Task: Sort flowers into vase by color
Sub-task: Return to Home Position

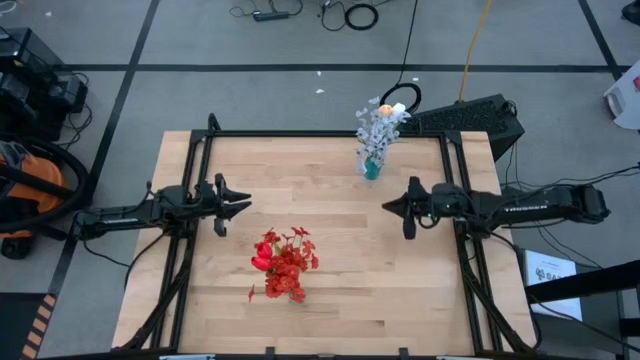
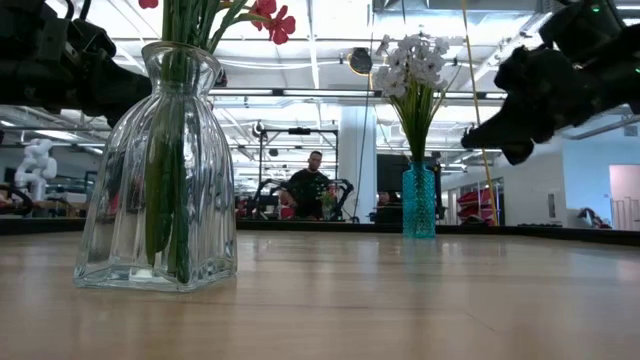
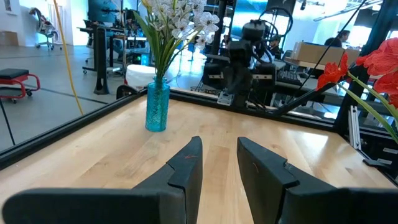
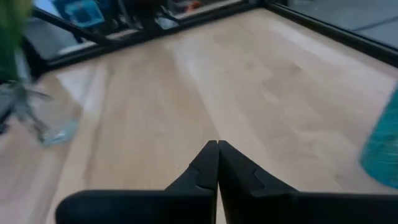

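Red flowers (image 1: 285, 262) stand with their green stalks in a clear glass vase (image 2: 160, 180) near the table's front middle. White flowers (image 1: 380, 125) stand in a teal vase (image 1: 372, 168) at the far edge. My left gripper (image 1: 245, 206) hovers level at the left, above the table. It is open, with nothing between its fingers (image 3: 186, 165). My right gripper (image 1: 388, 207) hovers at the right, tilted slightly down, shut and empty (image 4: 217, 147). Both grippers point toward the table's middle, apart from both vases.
A black frame (image 1: 300, 133) runs along the table's edges. Bare wood lies between the two vases and between the grippers. Beyond the table are an orange vacuum (image 1: 30, 180) at the left, cables on the floor, and a person (image 2: 310, 185) far off in the room.
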Robot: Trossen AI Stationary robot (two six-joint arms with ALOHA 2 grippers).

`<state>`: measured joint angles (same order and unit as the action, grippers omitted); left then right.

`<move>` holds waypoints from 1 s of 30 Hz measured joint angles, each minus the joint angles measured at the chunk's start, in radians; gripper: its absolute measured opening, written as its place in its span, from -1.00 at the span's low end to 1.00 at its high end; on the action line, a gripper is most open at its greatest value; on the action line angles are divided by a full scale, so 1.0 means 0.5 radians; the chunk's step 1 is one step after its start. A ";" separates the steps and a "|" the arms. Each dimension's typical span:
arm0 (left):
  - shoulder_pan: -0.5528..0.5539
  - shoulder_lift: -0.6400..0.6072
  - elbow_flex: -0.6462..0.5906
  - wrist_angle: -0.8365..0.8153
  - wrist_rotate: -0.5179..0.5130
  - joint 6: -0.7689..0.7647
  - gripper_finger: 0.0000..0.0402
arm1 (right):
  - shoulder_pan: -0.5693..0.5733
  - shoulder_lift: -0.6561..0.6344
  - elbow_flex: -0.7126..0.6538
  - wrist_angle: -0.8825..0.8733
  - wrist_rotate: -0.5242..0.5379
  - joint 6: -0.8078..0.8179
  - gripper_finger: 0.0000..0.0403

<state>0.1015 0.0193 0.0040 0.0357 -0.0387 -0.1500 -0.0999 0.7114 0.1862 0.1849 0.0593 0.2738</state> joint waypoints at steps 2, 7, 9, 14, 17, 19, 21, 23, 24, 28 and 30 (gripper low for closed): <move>0.000 0.000 0.000 0.000 0.000 0.000 -0.47 | 0.054 -0.047 -0.063 0.084 -0.004 0.006 -1.00; 0.000 0.000 0.000 0.000 0.000 0.000 -0.47 | 0.154 -0.214 -0.162 0.159 -0.021 -0.008 -1.00; 0.000 0.000 0.001 0.001 0.000 0.000 -0.47 | 0.182 -0.288 -0.208 0.159 -0.026 -0.043 -1.00; 0.000 0.000 0.001 0.000 0.000 0.000 -0.47 | 0.209 -0.536 -0.333 0.160 -0.025 -0.057 -1.00; 0.000 0.000 0.000 0.000 0.000 0.000 -0.47 | 0.209 -0.683 -0.346 0.056 -0.011 -0.058 -1.00; 0.000 0.000 0.001 0.001 0.000 0.000 -0.47 | 0.209 -0.779 -0.344 0.004 -0.012 -0.069 -1.00; 0.000 0.000 0.000 0.000 0.000 0.000 -0.47 | 0.209 -0.867 -0.344 -0.060 -0.013 -0.070 -1.00; 0.000 0.000 0.001 0.000 0.000 0.000 -0.47 | 0.209 -0.961 -0.344 -0.129 -0.013 -0.070 -1.00; 0.000 0.000 0.001 0.001 0.000 0.000 -0.47 | 0.209 -1.006 -0.344 -0.169 -0.013 -0.070 -1.00; 0.000 0.000 0.000 0.000 0.000 0.000 -0.47 | 0.208 -1.183 -0.344 -0.258 -0.014 -0.067 -1.00; 0.000 0.000 0.000 0.001 0.000 0.000 -0.47 | 0.208 -1.256 -0.344 -0.273 -0.010 -0.068 -1.00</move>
<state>0.1017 0.0193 0.0040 0.0360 -0.0387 -0.1501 0.0040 0.0834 0.0143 0.0486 0.0542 0.2399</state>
